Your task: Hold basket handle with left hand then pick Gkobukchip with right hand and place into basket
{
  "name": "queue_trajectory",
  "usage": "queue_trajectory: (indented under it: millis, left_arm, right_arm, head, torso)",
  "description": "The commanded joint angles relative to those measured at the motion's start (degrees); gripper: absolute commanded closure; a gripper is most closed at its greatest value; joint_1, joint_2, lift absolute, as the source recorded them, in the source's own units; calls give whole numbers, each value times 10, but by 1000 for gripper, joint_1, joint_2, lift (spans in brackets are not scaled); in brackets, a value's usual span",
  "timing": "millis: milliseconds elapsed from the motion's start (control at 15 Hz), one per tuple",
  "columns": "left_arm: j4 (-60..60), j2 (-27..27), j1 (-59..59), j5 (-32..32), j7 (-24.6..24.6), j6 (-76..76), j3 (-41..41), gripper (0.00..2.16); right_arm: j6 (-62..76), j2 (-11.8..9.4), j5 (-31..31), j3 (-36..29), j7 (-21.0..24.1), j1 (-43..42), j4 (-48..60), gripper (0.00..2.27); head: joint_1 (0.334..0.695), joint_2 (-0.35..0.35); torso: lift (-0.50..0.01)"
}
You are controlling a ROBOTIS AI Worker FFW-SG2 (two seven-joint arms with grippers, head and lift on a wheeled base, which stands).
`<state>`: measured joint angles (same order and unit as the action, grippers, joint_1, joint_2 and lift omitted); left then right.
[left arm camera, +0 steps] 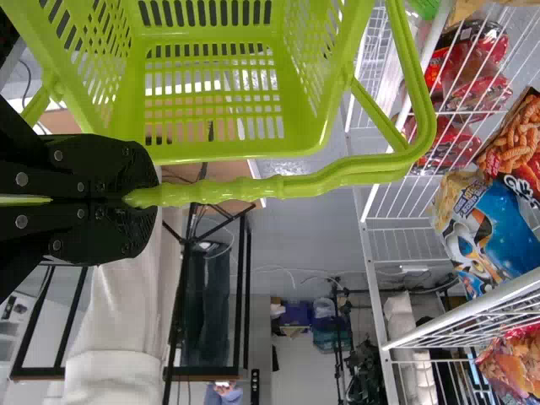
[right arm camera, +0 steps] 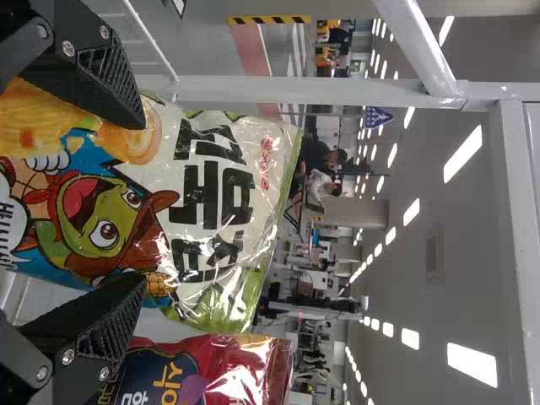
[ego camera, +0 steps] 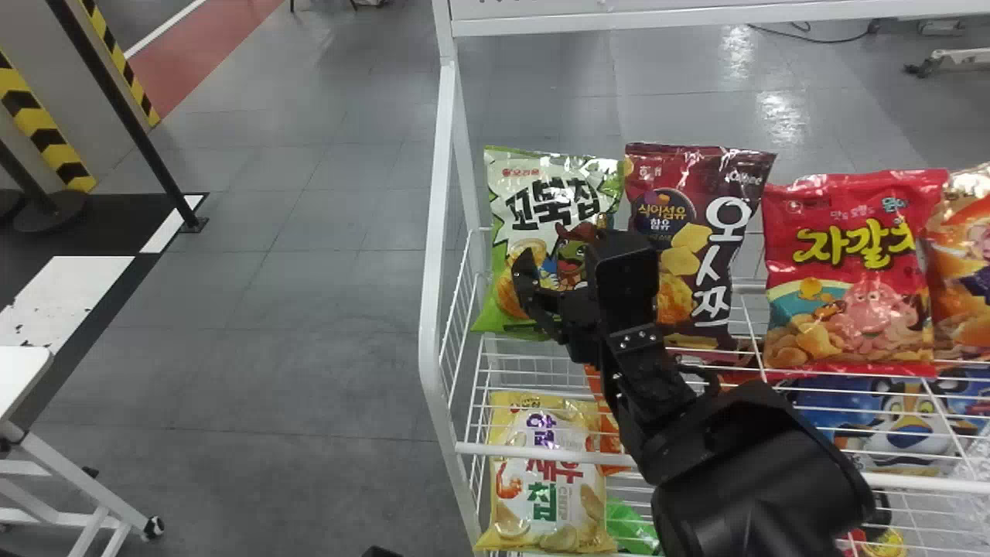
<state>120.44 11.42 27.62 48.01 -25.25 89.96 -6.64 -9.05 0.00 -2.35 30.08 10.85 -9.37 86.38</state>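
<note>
In the head view my right gripper (ego camera: 558, 271) stands open in front of the Gkobukchip bag (ego camera: 553, 189), a green and white bag upright at the left end of the top shelf. The right wrist view has the gripper (right arm camera: 143, 198) with its two fingers apart across the front of the Gkobukchip bag (right arm camera: 224, 202); whether they touch it I cannot tell. In the left wrist view my left gripper (left arm camera: 139, 198) is shut on the handle (left arm camera: 295, 184) of the green basket (left arm camera: 295, 135), whose inside shows slats and a bare bottom.
A maroon bag (ego camera: 696, 255) stands right beside the Gkobukchip, then a red bag (ego camera: 851, 271) farther right. The white rack's left post (ego camera: 433, 232) rises close to the left. A yellow bag (ego camera: 545, 487) lies on the shelf below.
</note>
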Motion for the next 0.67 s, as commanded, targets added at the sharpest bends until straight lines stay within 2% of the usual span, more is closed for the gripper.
queue_trajectory:
  millis: [0, 267, 400, 533, 600]
  left_arm:
    - [-11, 0, -8, 0, -6, 1, 0, 1706]
    - [-24, 0, -12, 1, -15, 1, -1, 1703]
    - [-27, 0, -12, 1, -18, 1, -6, 1706]
    - [-28, 1, -12, 1, -19, 1, -7, 1703]
    - [-30, 1, -12, 1, -18, 1, -7, 1706]
  right_arm:
    - [-6, 1, -25, 1, -6, -14, -8, 205]
    - [-29, 1, -23, 9, -6, -30, -20, 215]
    - [-53, 1, -26, 9, -14, -37, -29, 336]
    - [-69, 1, -27, 11, -24, -37, -28, 603]
    - [-88, 1, -29, 10, -33, -37, -28, 923]
  head:
    - [695, 143]
    - [695, 151]
    - [695, 154]
    - [695, 157]
    - [695, 159]
  torso:
    - [-32]
    - [-32]
    - [-32]
    - [-32]
    - [-32]
